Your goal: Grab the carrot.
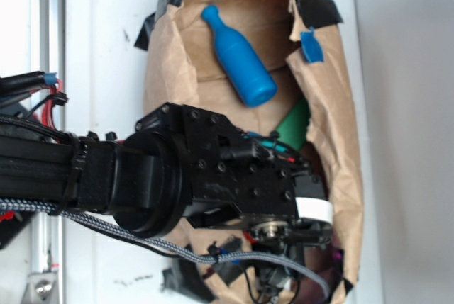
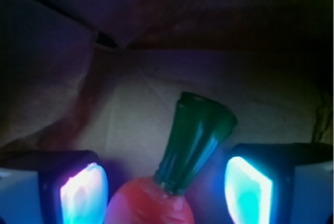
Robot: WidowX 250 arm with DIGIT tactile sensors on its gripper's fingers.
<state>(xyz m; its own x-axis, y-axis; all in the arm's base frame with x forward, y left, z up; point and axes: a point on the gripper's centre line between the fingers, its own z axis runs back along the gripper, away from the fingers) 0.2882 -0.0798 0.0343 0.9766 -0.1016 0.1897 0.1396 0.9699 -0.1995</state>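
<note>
Wrist view: the pincer (image 2: 166, 192) is seen spread apart, its two glowing pads (image 2: 83, 195) standing on either side of the carrot (image 2: 175, 177). The carrot is placed between the pads, its orange body low in the gap and nearer the left pad, its dark green top pointing up and away from the pincer, tilted toward the right pad. A dark gap is visible between the green top and the right pad; whether the left pad touches the orange body cannot be told. Nothing is clamped. Brown paper (image 2: 130, 104) is spread beneath and beyond the carrot.

In the exterior view the pincer itself is hidden under the black arm (image 1: 206, 176), which is lowered into a torn brown paper lining (image 1: 333, 141); the carrot is not visible there. A blue bottle (image 1: 237, 59) lies on the paper well apart from the arm's end, and a green block (image 1: 294, 127) is partly seen just beside the arm.
</note>
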